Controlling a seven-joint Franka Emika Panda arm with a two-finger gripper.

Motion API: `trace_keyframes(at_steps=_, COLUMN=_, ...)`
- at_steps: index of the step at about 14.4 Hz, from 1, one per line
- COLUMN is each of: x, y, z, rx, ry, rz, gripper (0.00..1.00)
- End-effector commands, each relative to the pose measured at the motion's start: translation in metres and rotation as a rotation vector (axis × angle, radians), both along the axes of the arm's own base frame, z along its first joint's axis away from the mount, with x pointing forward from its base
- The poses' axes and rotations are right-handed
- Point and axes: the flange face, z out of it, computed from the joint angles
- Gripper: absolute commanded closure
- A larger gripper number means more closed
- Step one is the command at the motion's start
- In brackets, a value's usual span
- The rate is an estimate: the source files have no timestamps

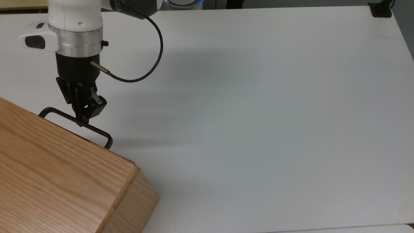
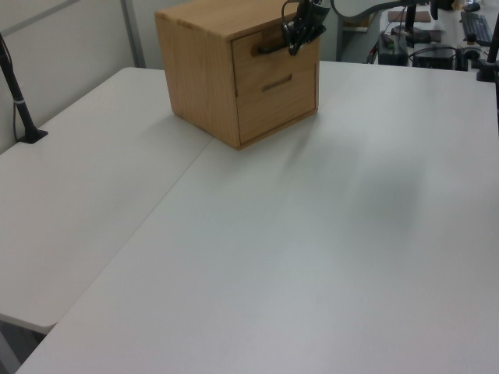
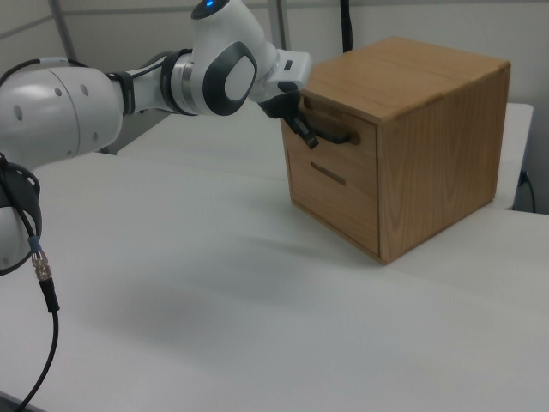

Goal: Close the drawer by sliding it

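The drawer (image 2: 274, 62) sits pushed in, its front level with the oak cabinet (image 1: 58, 178) face; it is the upper of two, also seen as the drawer (image 3: 362, 153) in the right view. In the top view the drawer's black bar handle (image 1: 95, 130) sticks out past the cabinet's top edge. My gripper (image 1: 81, 120) points down at the handle (image 3: 334, 136), shut on the bar near its middle. The gripper (image 2: 295, 44) hangs at the cabinet's upper front in the left view, and the gripper (image 3: 307, 136) reaches in from the right view's left.
A lower drawer (image 2: 279, 97) with a cut-out slot sits under it. The white table (image 1: 258, 113) stretches wide to the top view's right. A black cable (image 1: 152, 55) loops off the wrist. A black clamp (image 1: 381, 9) sits at the far corner; a black post (image 2: 15, 86) stands at the left view's left.
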Motion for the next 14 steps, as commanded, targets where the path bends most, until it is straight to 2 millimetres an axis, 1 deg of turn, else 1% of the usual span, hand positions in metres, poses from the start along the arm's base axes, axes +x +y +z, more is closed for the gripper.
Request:
trace_keyframes(at_steps=1, x=-0.002, y=-0.007, z=0.017, rx=-0.042, ry=-0.032, rz=-0.004, gripper=0.93)
trace_keyframes(at_steps=2, x=-0.01, y=-0.005, z=0.032, rx=-0.05, ry=-0.04, rz=0.007, gripper=0.93)
trace_keyframes(at_steps=4, x=-0.033, y=0.005, z=0.041, rx=-0.046, ry=0.077, rz=0.034, gripper=0.93)
trace_keyframes(at_steps=5, x=-0.049, y=0.017, z=0.048, rx=-0.041, ry=0.178, rz=0.08, gripper=0.93)
trace_keyframes(at_steps=6, x=-0.058, y=0.03, z=0.05, rx=-0.041, ry=0.243, rz=0.131, gripper=0.93)
trace_keyframes(at_steps=7, x=-0.072, y=0.045, z=0.057, rx=-0.032, ry=0.318, rz=0.181, gripper=0.95)
trace_keyframes(at_steps=8, x=-0.082, y=0.052, z=0.061, rx=-0.024, ry=0.364, rz=0.189, gripper=0.95)
trace_keyframes(at_steps=9, x=-0.094, y=0.064, z=0.065, rx=-0.01, ry=0.423, rz=0.2, gripper=0.95)
trace_keyframes(at_steps=11, x=-0.113, y=0.079, z=0.068, rx=0.042, ry=0.443, rz=0.228, gripper=0.92)
trace_keyframes(at_steps=12, x=-0.125, y=0.083, z=0.07, rx=0.05, ry=0.449, rz=0.254, gripper=0.82)
trace_keyframes(at_steps=13, x=-0.136, y=0.087, z=0.073, rx=0.044, ry=0.453, rz=0.28, gripper=0.67)
trace_keyframes(at_steps=14, x=-0.148, y=0.094, z=0.077, rx=0.066, ry=0.453, rz=0.298, gripper=0.13)
